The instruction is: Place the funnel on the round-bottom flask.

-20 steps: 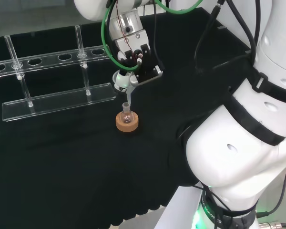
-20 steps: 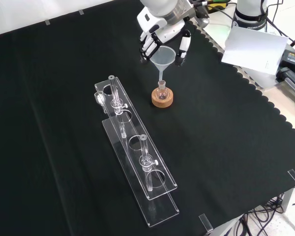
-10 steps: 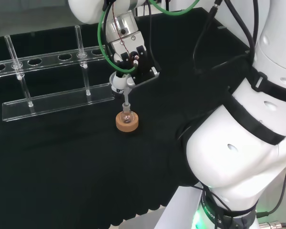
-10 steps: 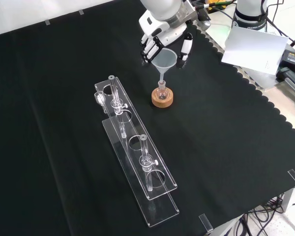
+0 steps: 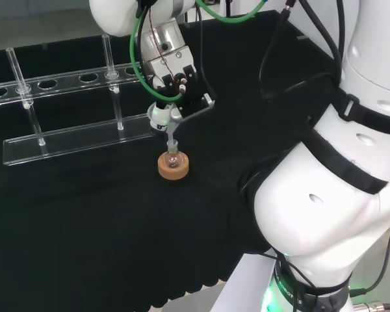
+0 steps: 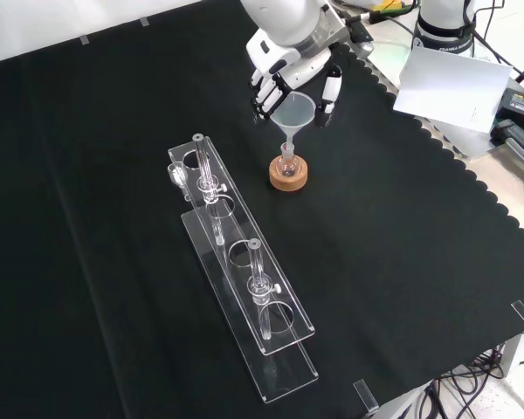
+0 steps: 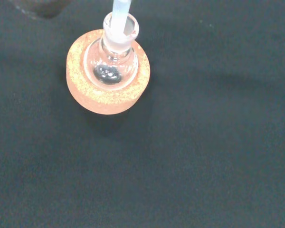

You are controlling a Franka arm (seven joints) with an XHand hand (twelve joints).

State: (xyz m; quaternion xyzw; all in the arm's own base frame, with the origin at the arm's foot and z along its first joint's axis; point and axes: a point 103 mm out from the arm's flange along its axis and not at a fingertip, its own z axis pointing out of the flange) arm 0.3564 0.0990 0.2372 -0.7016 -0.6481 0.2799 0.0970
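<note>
A small clear round-bottom flask [image 6: 287,162] [image 7: 111,64] [image 5: 173,157] sits upright in a cork ring stand [image 6: 289,174] [image 7: 107,92] [image 5: 173,166] on the black cloth. The hand [image 6: 284,74] [image 5: 177,91] is shut on a translucent funnel [image 6: 293,114] [image 5: 164,117], its fingers curled around the cone's rim from above. The funnel hangs stem down directly over the flask. In the wrist view the stem's tip [image 7: 119,10] reaches into the flask's mouth.
A long clear acrylic tube rack [image 6: 240,279] [image 5: 71,107] with upright glass tubes lies left of the flask in the front view, beyond it in the head view. White paper [image 6: 450,83] lies off the cloth's scalloped edge. The arm's white links [image 5: 338,175] stand at the head view's right.
The hand has come down with the funnel, bringing the stem's tip from just above the flask's neck into its mouth. The flask and stand have stayed put.
</note>
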